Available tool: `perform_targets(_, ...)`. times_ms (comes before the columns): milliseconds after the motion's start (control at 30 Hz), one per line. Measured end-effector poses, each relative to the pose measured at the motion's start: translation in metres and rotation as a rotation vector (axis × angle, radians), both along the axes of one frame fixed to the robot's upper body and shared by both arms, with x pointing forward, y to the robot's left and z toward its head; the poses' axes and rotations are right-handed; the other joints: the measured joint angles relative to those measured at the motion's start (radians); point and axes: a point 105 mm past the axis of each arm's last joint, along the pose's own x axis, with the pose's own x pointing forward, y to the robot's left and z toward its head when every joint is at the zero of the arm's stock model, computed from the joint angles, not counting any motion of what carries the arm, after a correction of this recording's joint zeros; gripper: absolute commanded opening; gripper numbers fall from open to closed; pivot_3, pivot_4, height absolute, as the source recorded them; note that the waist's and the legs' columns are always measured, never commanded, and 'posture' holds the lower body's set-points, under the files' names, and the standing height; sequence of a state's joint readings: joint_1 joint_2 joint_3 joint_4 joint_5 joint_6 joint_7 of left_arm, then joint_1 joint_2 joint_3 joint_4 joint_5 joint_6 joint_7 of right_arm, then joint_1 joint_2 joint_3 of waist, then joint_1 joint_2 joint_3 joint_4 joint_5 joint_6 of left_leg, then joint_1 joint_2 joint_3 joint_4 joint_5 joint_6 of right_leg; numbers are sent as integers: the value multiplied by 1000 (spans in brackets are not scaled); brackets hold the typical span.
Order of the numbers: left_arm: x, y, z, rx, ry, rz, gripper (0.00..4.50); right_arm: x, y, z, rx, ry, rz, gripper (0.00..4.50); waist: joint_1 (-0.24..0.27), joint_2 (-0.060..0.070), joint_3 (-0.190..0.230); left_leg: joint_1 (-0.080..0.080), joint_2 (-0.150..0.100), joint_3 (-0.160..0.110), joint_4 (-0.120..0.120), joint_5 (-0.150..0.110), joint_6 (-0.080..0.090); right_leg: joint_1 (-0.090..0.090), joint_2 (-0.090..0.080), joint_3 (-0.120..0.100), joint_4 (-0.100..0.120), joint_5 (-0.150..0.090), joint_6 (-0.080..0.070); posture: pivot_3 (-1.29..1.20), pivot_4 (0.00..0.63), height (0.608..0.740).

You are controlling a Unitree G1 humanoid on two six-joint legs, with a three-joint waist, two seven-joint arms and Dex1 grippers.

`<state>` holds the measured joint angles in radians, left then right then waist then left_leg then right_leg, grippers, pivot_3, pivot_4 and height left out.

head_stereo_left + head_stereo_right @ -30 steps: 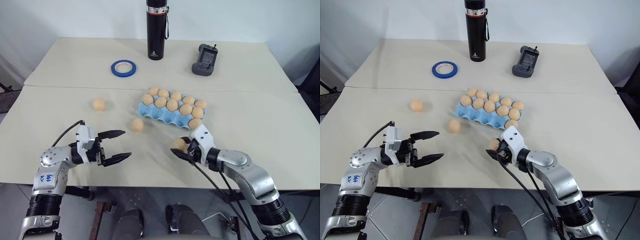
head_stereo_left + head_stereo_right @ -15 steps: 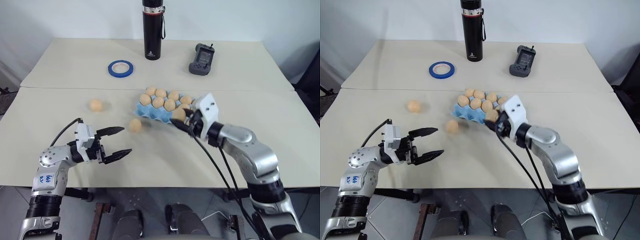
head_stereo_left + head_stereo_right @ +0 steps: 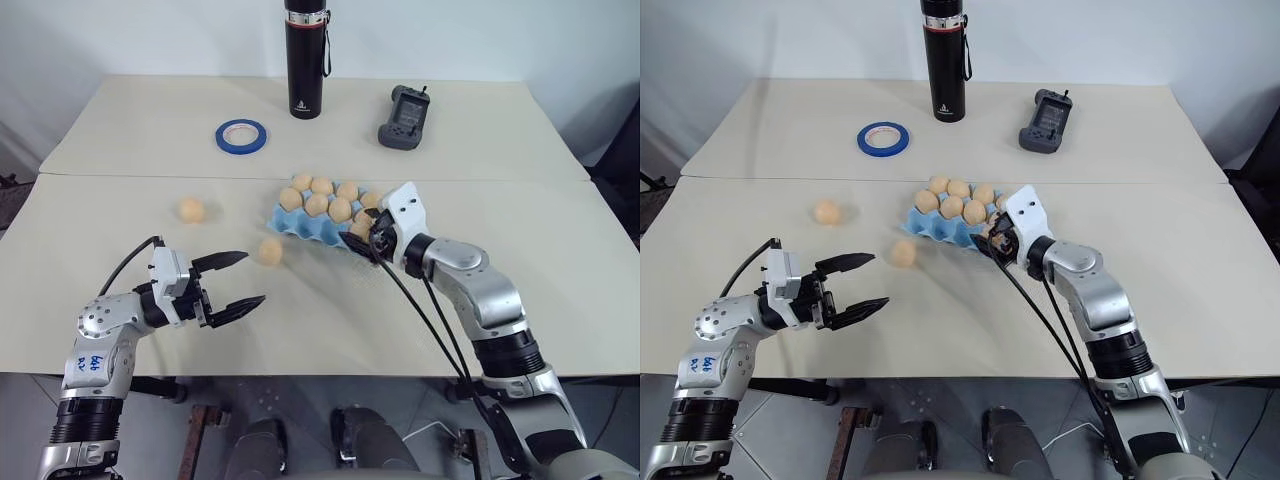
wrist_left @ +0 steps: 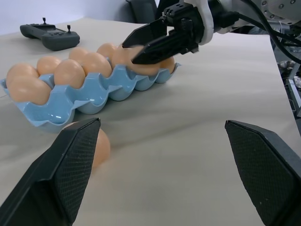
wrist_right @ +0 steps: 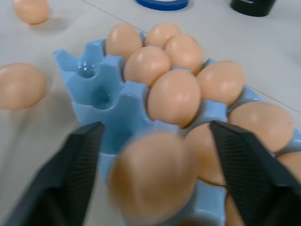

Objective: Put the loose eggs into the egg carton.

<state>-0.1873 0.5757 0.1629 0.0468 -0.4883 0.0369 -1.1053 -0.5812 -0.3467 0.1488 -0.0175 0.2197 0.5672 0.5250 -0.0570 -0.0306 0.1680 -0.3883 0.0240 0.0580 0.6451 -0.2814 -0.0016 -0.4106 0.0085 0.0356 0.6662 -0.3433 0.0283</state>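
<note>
While the left hand hangs spread, the right hand gapes over the egg carton's near edge.

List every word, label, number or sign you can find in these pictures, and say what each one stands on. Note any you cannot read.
Blue handwritten marks on the left arm's white label: too small to read with certainty.
White logo and print low on the black bottle: too small to read.
Grey handheld controller: no readable lettering.
Blue tape ring, egg carton and loose eggs: no text.
</note>
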Motion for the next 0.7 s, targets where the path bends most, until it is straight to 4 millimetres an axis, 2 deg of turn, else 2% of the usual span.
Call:
perform_targets(300,3,4,3,-8,-8,29,4500,-11,2,5,-6,6,69,4477,1,0,0,0,0,0,0,0,0,0,0,0,-1,0,0,0,150,740)
perform_targets(433,6,7,6,-15,-17,66,4500,-22,5,13,44,16,143,4477,1,0,0,0,0,-1,0,0,0,0,0,-1,-1,0,0,0,150,740)
perform_targets(567,8,13,22,-32,-73,157,4500,-39,-6,26,80,-58,247,4477,3,0,0,-1,0,-1,-1,0,0,1,0,-1,-3,0,0,0,150,740)
perform_targets(700,8,29,34,-51,-120,312,4500,-54,-20,24,74,-81,346,4477,1,1,0,-1,0,-1,-1,-1,0,1,0,-1,-4,0,0,0,150,740)
